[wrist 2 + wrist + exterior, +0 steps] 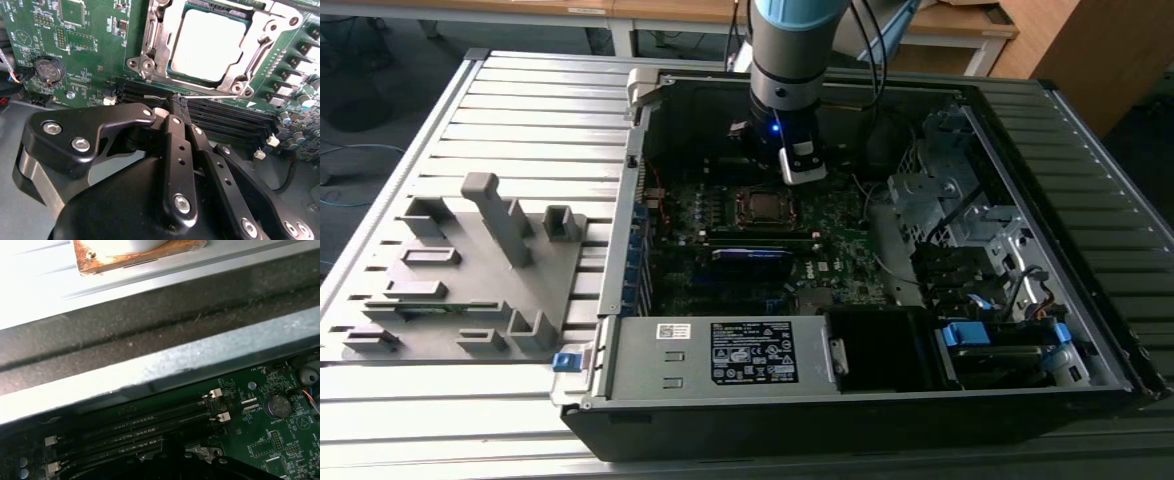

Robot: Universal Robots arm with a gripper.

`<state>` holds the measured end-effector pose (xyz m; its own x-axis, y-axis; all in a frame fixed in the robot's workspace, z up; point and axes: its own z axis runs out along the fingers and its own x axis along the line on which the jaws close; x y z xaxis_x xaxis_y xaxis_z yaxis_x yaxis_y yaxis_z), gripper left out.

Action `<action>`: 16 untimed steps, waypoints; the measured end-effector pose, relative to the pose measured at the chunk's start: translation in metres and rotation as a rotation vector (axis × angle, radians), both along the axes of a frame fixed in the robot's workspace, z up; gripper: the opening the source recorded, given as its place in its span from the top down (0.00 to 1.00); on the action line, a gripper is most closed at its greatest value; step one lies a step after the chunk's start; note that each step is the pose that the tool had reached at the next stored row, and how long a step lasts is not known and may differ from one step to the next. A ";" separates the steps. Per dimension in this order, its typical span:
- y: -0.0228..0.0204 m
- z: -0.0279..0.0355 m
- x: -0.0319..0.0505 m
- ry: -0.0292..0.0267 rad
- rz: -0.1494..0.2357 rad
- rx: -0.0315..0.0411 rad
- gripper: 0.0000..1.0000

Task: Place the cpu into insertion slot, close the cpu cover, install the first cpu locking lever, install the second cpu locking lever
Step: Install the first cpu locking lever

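Metalwork first. We are looking at the cpu (pixel 210 45), a flat square with a dull, pale metal top. It is lying in the insertion slot (pixel 761 205), a little way beyond the tips of the gripper (pixel 176 102). The cpu cover (pixel 159 35), a thin bright stamped frame with a square window, is lying flat around the chip's edge. Matte green motherboard (pixel 85 30) is spreading out around the socket, dotted with small parts and a round silver coin cell (pixel 47 70). Long black memory slots (pixel 225 120) are running between the gripper and the socket.

The gripper is black, built of bolted link bars. Its fingers are drawn together at the tips, right at the nearest memory slot. We cannot tell whether they are touching it, but they are not pinching anything.
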<state>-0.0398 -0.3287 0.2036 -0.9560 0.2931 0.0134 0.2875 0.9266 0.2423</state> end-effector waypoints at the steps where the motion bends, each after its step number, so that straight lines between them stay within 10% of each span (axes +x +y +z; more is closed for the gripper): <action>1: 0.0000 0.0000 0.0000 0.0001 0.000 -0.0002 0.89; 16: 0.0001 -0.0013 -0.0005 -0.0095 -0.005 -0.0021 0.89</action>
